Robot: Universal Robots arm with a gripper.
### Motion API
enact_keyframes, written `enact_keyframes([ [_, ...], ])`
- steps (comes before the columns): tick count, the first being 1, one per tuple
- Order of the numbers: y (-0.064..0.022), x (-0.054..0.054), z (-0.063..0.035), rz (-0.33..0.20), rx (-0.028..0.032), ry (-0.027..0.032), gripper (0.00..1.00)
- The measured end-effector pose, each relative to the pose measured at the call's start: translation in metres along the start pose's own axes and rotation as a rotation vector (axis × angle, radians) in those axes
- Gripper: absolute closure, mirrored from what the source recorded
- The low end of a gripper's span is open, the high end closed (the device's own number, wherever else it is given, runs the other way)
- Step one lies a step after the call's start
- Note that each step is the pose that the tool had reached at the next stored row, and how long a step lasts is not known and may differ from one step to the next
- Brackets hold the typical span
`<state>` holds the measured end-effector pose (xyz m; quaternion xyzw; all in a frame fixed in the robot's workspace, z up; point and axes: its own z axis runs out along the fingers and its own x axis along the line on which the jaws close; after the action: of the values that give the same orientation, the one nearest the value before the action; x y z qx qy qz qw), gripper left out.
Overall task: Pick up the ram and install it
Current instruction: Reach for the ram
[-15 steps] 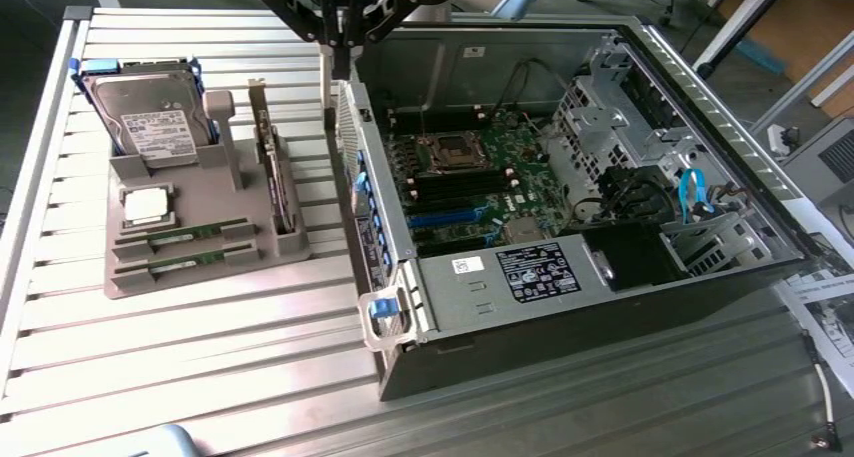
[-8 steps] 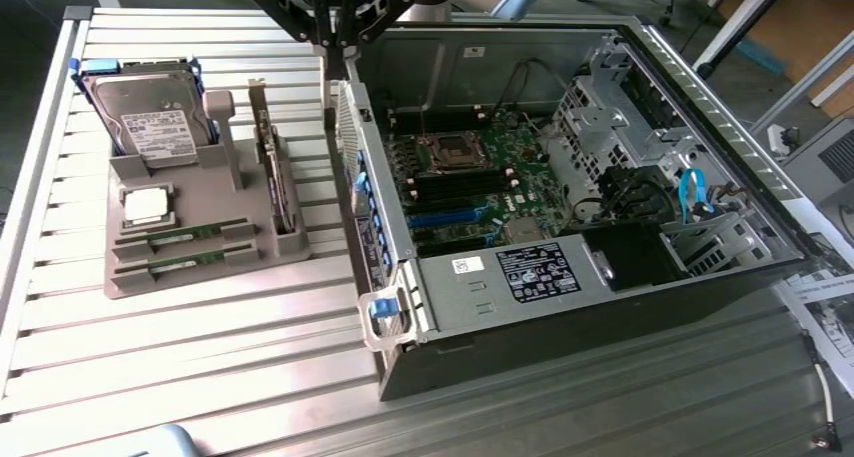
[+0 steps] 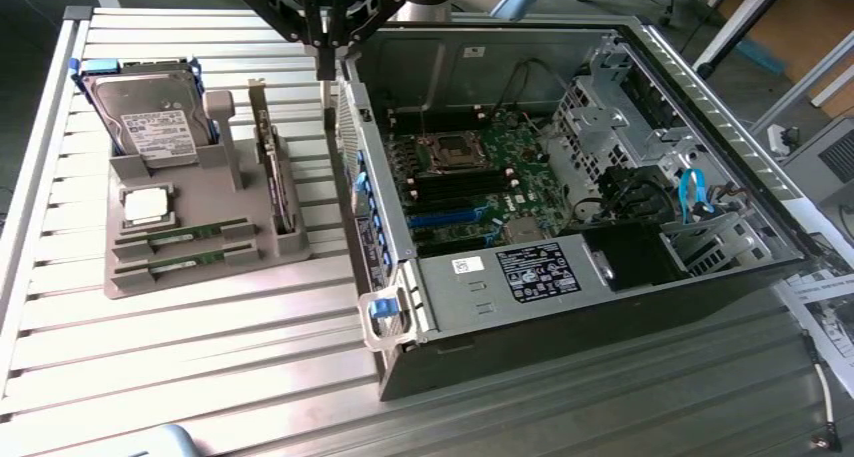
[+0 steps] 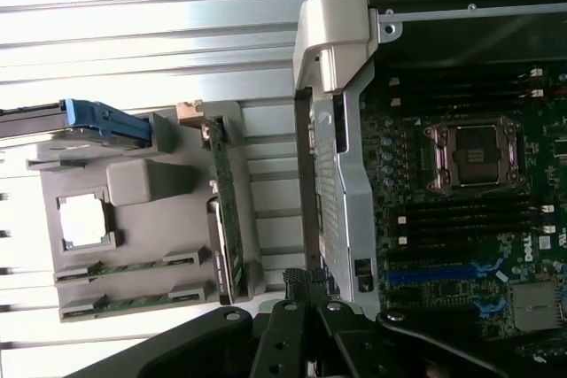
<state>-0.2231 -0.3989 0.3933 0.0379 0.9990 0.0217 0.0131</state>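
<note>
Across most of the exterior view lies a ribbed, brushed-aluminium table [image 3: 200, 357] of long parallel slats. Toward the table's edge on the exterior view's right lies the open black-and-silver sheet-metal computer case [image 3: 467, 282], side panel off. Inside it sits a dark green motherboard [image 3: 497, 182] with a square socket, black and blue slots and loose cables.

Toward the table's opposite edge, just beside the case, rests a matte grey moulded plastic holder [image 3: 214, 275], blocky, with upright posts and shallow grooves. At its far end a silver rectangular hard drive [image 3: 154, 117] in a blue plastic frame leans on a post. Along the holder's side nearest the case, a tall green expansion card [image 3: 278, 172] with a metal bracket stands on edge.

The black metal gripper [image 3: 324, 69] hangs near the table's far edge, above the case's wall that faces the holder. Its slim fingers are clenched together, grasping nothing.

In a groove at the holder's near end sits the ram [image 3: 184, 238], a long, thin green circuit-board stick, well apart from the gripper. A second like stick [image 3: 178, 265] fills the next groove. Behind them, the square silver processor chip [image 3: 147, 205] lies flat in a recess.
</note>
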Motion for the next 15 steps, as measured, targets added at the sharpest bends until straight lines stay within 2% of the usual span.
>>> enact_keyframes([
  [15, -0.0012, 0.016, -0.0004, 0.0, 0.0, 0.0, 0.89],
])
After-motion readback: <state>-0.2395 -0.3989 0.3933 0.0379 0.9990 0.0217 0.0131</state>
